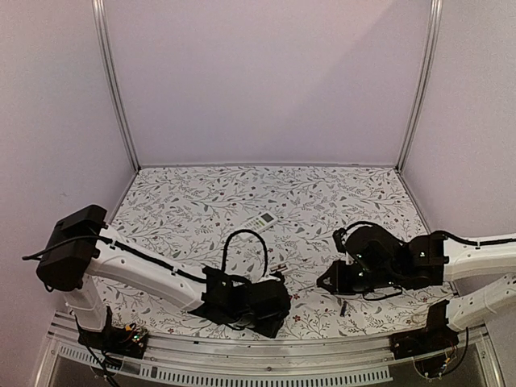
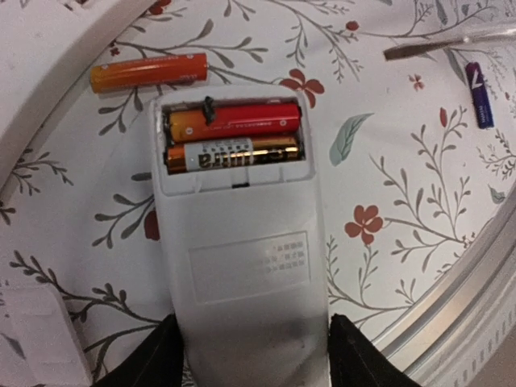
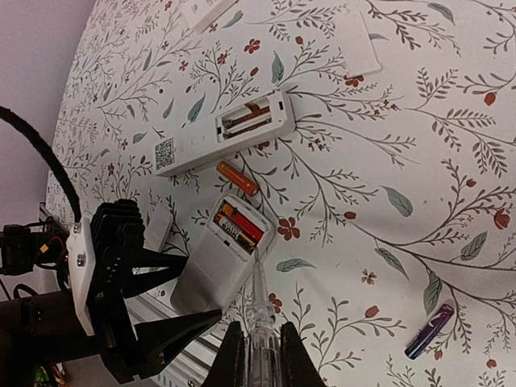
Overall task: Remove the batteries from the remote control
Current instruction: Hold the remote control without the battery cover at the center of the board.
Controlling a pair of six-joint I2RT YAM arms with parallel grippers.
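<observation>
Item: left gripper point(image 2: 254, 326), at six o'clock in its own wrist view; jaws partly apart astride the near end of the remote point(image 2: 242, 266), fingers point(image 2: 161, 359) right at its sides; whether they pinch it cannot be told. The left arm lies low over the table point(image 1: 201, 193), its wrist looking along the remote's back.

Item: remote, face down, cover off; open bay at twelve o'clock from the gripper; two cells inside, side by side, black-and-gold battery point(image 2: 234, 153) nearer, red-orange battery point(image 2: 234, 122) beyond it.

Item: loose orange battery point(image 2: 149, 71), on the table at eleven o'clock, just past the remote's far corner; purple battery point(image 2: 479, 95), at two o'clock, well apart.

Item: right gripper point(image 3: 260, 348), closed on a thin clear stick point(image 3: 258, 298); tip near the bay's right side, apart from the cells; the right arm is bent inward, wrist pitched down.

Step, as judged: steadying the remote for prying. Next move calls for a firm left hold, then the stick tip under one end of the red-orange battery, levered gently so the cell does not spring away.
</observation>
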